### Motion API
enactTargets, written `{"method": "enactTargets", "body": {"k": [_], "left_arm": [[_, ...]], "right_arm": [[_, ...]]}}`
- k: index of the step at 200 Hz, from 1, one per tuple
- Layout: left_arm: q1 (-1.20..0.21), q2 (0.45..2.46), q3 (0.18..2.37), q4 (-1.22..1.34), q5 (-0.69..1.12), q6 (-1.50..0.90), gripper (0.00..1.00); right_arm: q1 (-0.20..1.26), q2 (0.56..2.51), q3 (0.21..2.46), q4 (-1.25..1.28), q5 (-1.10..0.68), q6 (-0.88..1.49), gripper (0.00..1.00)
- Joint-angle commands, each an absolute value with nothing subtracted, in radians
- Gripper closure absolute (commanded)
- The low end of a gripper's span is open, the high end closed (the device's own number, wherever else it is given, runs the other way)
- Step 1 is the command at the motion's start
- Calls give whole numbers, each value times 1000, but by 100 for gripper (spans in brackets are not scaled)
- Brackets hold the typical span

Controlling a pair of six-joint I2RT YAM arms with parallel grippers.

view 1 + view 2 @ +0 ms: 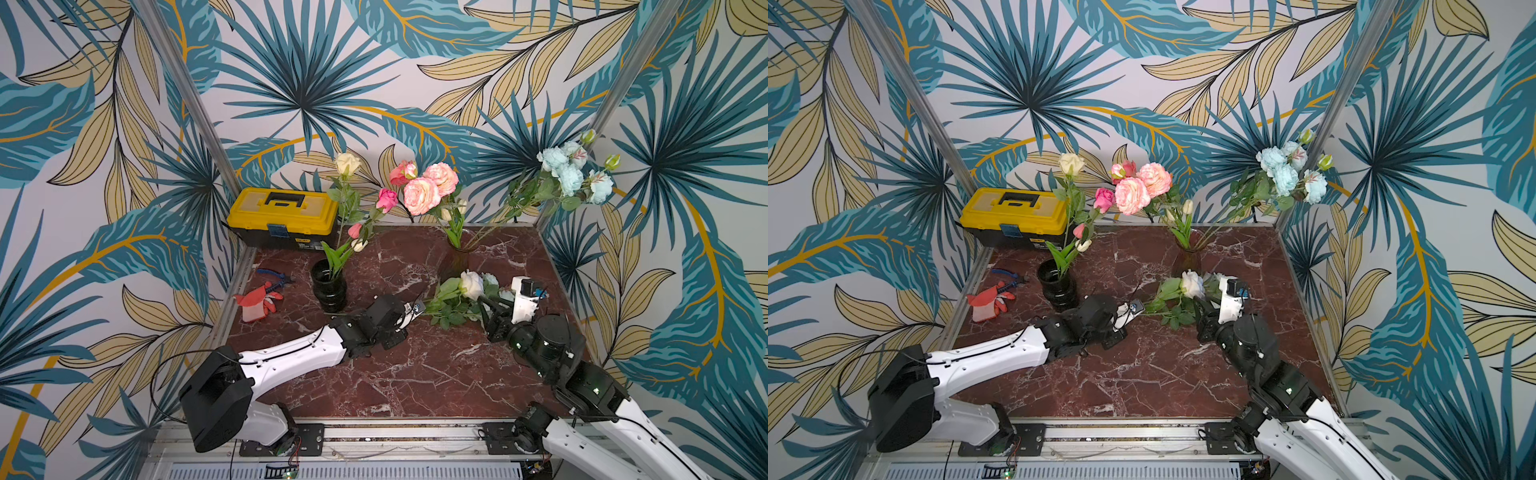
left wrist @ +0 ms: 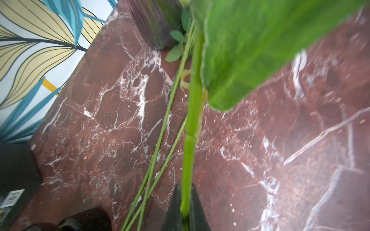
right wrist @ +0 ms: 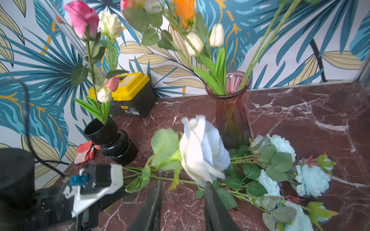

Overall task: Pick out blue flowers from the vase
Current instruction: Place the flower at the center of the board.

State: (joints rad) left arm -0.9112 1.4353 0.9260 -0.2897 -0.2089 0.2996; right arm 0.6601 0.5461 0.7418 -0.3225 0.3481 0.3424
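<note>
Cropped blue flowers, blurred green leaf

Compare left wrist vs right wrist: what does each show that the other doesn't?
Left wrist only: the grip itself, with the left tool shut on a thick green stem under a blurred green leaf.
Right wrist only: the white rose bloom, the pale blue ruffled blooms lying on the table, the red-and-white glove, and the right tool, open with nothing between its fingers.
Both: the red-brown marble tabletop, the ribbed pink glass vase and the thin green stems lying on the marble.
</note>
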Motion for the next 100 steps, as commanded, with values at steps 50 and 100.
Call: {"method": "enactTargets", "body": {"k": [50, 100], "left_arm": [[-972, 1696, 1143, -384, -356, 527, 100], [-972, 1871, 1268, -382, -312, 603, 100]], "right_arm": [[656, 630, 778, -285, 431, 283, 65], [529, 771, 882, -337, 353, 296, 65]]}}
